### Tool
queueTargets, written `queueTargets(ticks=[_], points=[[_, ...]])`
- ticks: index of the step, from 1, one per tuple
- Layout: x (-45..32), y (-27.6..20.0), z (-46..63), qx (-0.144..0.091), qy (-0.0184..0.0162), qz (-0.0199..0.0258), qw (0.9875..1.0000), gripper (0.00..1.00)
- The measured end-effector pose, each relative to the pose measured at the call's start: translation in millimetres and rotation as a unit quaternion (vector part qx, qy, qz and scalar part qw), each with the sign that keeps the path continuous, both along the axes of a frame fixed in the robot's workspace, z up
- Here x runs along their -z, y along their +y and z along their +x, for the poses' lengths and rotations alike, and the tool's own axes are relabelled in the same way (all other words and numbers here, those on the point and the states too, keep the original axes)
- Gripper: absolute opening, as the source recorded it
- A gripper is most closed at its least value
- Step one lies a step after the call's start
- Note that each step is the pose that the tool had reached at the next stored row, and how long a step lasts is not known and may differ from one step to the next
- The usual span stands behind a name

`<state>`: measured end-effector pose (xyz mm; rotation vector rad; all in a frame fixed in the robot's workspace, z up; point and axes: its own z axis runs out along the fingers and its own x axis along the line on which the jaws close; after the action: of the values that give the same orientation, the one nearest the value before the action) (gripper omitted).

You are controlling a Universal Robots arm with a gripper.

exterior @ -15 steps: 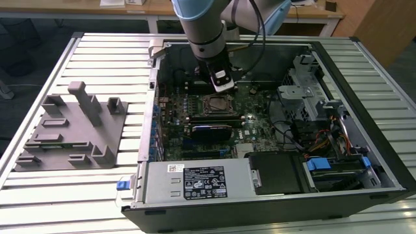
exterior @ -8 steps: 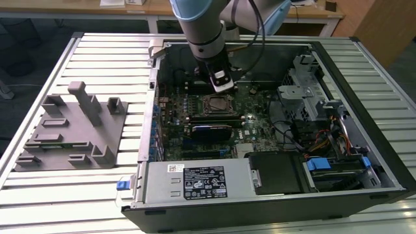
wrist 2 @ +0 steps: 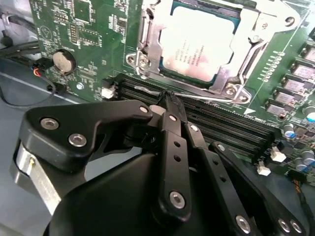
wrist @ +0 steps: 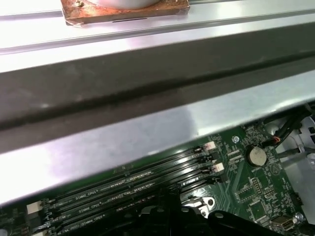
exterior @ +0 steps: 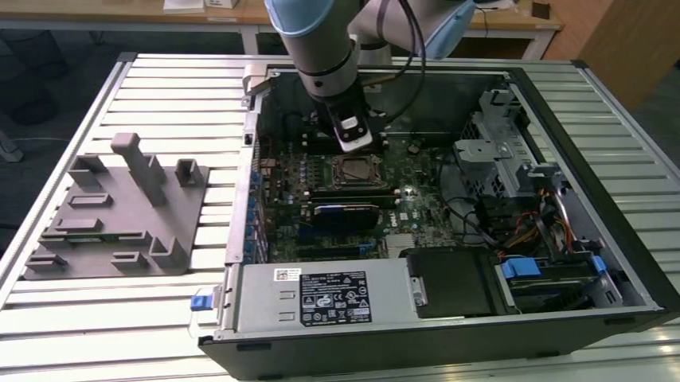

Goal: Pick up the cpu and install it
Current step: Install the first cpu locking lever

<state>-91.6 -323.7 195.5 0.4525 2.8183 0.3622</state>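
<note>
The cpu (wrist 2: 197, 42), a pale silvery square, lies flat in the motherboard socket with the metal socket frame (wrist 2: 147, 46) around its rim. In the exterior view the cpu (exterior: 351, 169) sits at the middle of the board inside the open computer case. My gripper (wrist 2: 170, 98) hangs just beside the socket, over the memory slots, with its black fingers (wrist 2: 172, 142) pressed together and nothing between them. The exterior view has the gripper (exterior: 354, 145) a little behind the socket, close above the board.
A grey plastic tray (exterior: 117, 215) with upright posts lies at the exterior view's left. Memory slots (wrist 2: 211, 125), a coin battery (wrist 2: 63, 60), the power supply (exterior: 318, 298), a drive cage (exterior: 510, 159) and the case wall (wrist: 147, 83) surround the gripper.
</note>
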Motion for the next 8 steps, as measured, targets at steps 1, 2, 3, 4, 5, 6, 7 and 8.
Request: queueTargets(ticks=[1,2,3,4,5,6,7,8], points=[[0.4,0.0,-0.1,0.000,-0.0002,0.0000,1.0000,0.11],[0.8,0.0,-0.1,0.000,-0.0005,0.0000,1.0000,0.11],[1.2,0.0,-0.1,0.000,-0.0007,0.0000,1.0000,0.11],[1.4,0.0,-0.1,0.000,-0.0008,0.0000,1.0000,0.11],[1.7,0.0,-0.2,0.000,-0.0008,-0.0001,1.0000,0.11],[1.9,0.0,-0.1,0.000,-0.0009,-0.0001,1.0000,0.11],[2.3,0.0,-0.1,0.000,-0.0009,-0.0002,1.0000,0.11],[2.6,0.0,0.1,0.000,-0.0009,-0.0002,1.0000,0.11]])
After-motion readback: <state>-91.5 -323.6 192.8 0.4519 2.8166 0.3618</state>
